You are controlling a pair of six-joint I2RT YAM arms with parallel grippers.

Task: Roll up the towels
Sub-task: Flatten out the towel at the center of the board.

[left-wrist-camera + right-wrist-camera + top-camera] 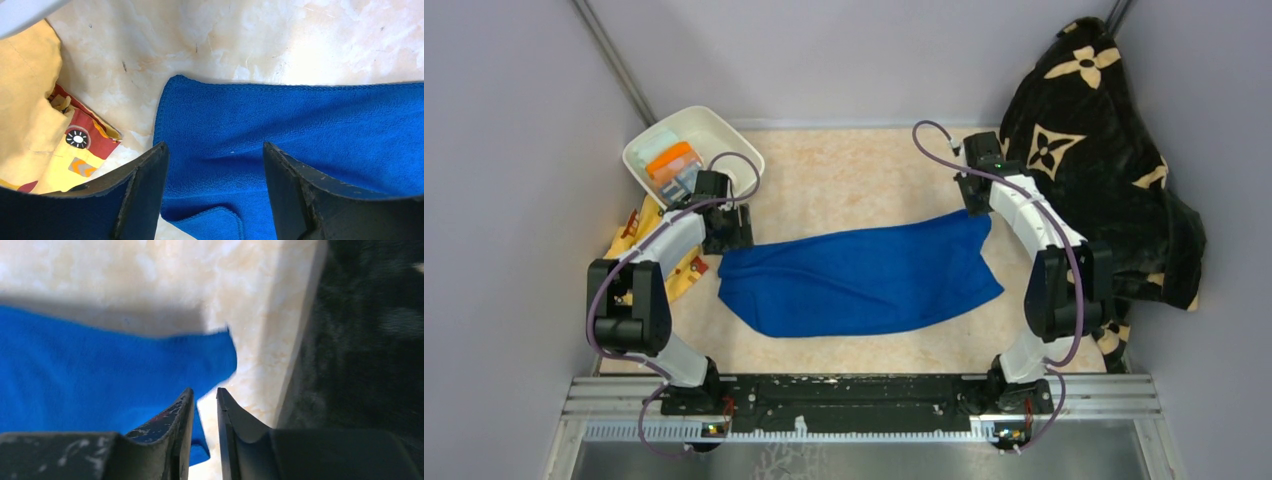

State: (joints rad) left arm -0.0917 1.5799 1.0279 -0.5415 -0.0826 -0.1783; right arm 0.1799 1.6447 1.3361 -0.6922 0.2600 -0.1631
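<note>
The royal blue towel (864, 275) lies spread out across the middle of the table. My left gripper (729, 228) hovers over its far-left corner with the jaws wide open, and nothing is between them (215, 150). A small folded-over flap of the blue towel (215, 222) lies under it. My right gripper (977, 195) is at the towel's far-right corner (220, 347). Its jaws stand only a narrow gap apart (205, 395), with bare table showing through and no cloth pinched. A pale cloth (656, 148) and some orange and blue-grey things lie in the white bin (714, 125).
The white bin stands at the back left. A yellow printed cloth (639, 240) lies by the left arm and also shows in the left wrist view (30, 115). A large black blanket with cream flowers (1104, 180) is heaped along the right wall.
</note>
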